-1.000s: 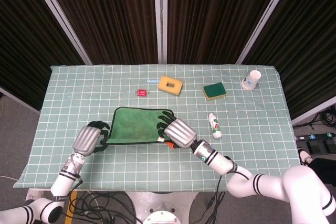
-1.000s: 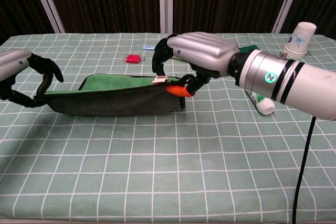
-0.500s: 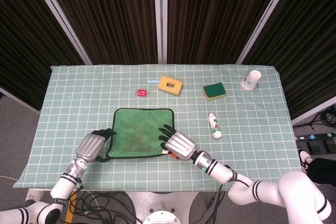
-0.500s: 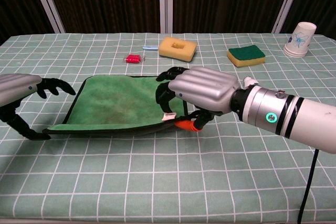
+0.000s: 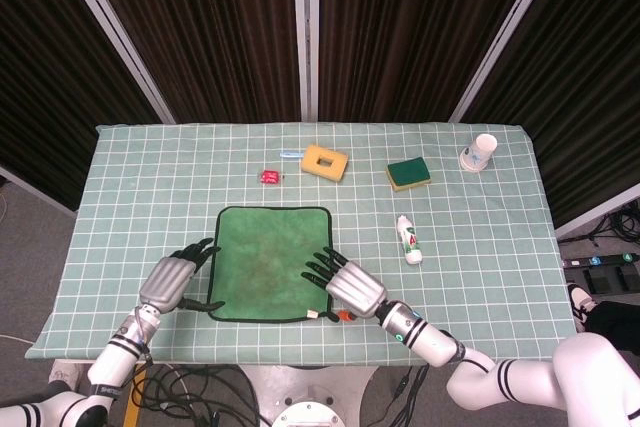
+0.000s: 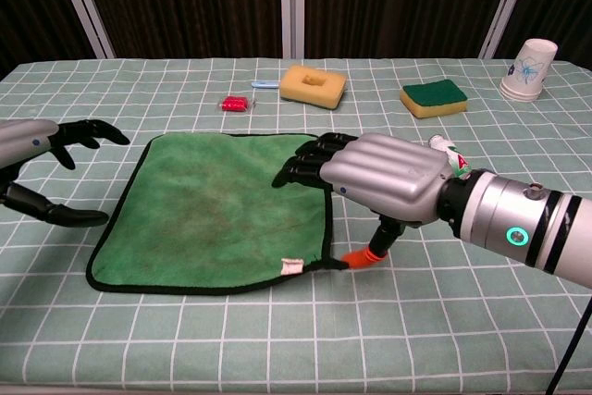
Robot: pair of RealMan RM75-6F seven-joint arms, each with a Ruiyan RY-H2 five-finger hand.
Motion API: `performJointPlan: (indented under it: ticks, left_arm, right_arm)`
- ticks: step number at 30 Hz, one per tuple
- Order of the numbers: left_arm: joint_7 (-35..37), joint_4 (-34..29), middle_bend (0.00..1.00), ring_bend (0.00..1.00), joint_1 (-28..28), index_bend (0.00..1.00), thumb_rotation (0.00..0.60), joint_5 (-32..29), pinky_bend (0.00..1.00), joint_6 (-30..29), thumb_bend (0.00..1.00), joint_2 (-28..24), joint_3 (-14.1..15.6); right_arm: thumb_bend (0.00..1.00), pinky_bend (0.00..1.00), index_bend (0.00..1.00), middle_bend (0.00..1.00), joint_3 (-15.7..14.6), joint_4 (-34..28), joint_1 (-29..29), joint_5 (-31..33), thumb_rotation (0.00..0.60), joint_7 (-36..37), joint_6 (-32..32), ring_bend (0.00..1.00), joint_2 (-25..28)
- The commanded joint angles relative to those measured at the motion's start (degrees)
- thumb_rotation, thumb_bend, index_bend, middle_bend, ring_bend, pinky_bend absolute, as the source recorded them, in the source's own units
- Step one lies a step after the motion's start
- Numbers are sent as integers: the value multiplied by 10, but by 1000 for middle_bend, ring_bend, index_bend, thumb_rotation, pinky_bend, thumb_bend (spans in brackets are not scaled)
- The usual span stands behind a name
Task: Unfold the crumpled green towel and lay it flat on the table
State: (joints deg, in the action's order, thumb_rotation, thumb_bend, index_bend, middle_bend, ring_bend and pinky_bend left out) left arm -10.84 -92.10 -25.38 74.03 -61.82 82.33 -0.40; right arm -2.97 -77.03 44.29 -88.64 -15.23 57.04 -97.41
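The green towel (image 5: pixel 268 262) (image 6: pixel 217 215) lies spread flat on the checked tablecloth, dark-edged, with a small white tag at its near right corner. My left hand (image 5: pixel 172 282) (image 6: pixel 37 168) hovers just off the towel's left edge, fingers spread and holding nothing. At the towel's right edge, my right hand (image 5: pixel 345 285) (image 6: pixel 379 178) has its fingers stretched out over the cloth. Its orange-tipped thumb points down beside the near right corner. Neither hand grips the towel.
Behind the towel lie a yellow sponge (image 5: pixel 324 161) (image 6: pixel 313 85), a small red item (image 5: pixel 269 177) (image 6: pixel 233 104) and a green sponge (image 5: pixel 408 174) (image 6: pixel 434 98). A white tube (image 5: pixel 409 239) lies right of the towel; a paper cup (image 5: pixel 480 152) (image 6: pixel 529 69) stands far right.
The towel, held up by its near edge a second ago, has been drawn toward me and lowered flat. Both hands have let go and spread their fingers.
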Motion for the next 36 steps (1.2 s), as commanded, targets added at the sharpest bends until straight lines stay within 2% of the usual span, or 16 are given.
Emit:
performJointPlan:
  ticks: [1,2,3,4,6,7,10,12,17,23,28,36]
  left_arm:
    - [4,-5,155,155,5,175,315,1,280,-11,0,-5,-5]
    - [6,-5,155,155,8,175,344,0,280,-19,0,-6,-9]
    - [8,-5,155,156,11,175,412,-1,280,-25,0,-6,-11]
    - [8,-4,155,156,14,175,509,-3,280,-32,0,-7,-14]
    - [8,-3,155,156,22,175,592,-13,281,-45,0,-10,-20]
    - [10,-3,155,156,25,174,600,-19,281,-50,2,-12,-24]
    - [29,-4,160,156,41,175,600,-45,281,-67,32,-20,-38]
    - [42,-1,162,155,53,177,600,-59,281,-82,47,-26,-47]
    - [43,23,164,155,80,180,600,-72,281,-134,54,-32,-63]
    - [44,46,164,156,114,183,600,-60,272,-189,53,-39,-63]
    - [45,36,164,155,142,184,600,-38,263,-219,53,-55,-46]
    - [14,10,164,156,182,184,600,5,252,-263,53,-74,-13]
  right_arm:
    - [0,0,0,3,2,-28,-13,5,468,-17,11,0,21]
    - [0,0,0,0,4,-40,-18,6,464,-19,19,0,29]
    - [0,0,0,0,6,-49,-22,6,457,-21,25,0,36]
    - [0,0,0,0,8,-57,-26,7,461,-24,33,0,44]
    - [0,0,1,12,17,-76,-41,13,522,-32,58,0,63]
    - [0,5,13,26,20,-83,-49,16,557,-35,70,0,72]
    - [38,43,113,86,26,-101,-81,26,600,-34,116,3,100]
    - [67,52,176,117,28,-108,-105,31,600,-29,147,13,120]
    - [95,77,244,150,36,-115,-162,64,600,-1,203,42,168]
    - [123,63,254,163,40,-115,-220,91,600,44,248,63,213]
    - [122,3,226,155,33,-131,-272,97,600,85,289,31,249]
    - [124,0,209,148,14,-149,-337,89,600,148,320,12,288]
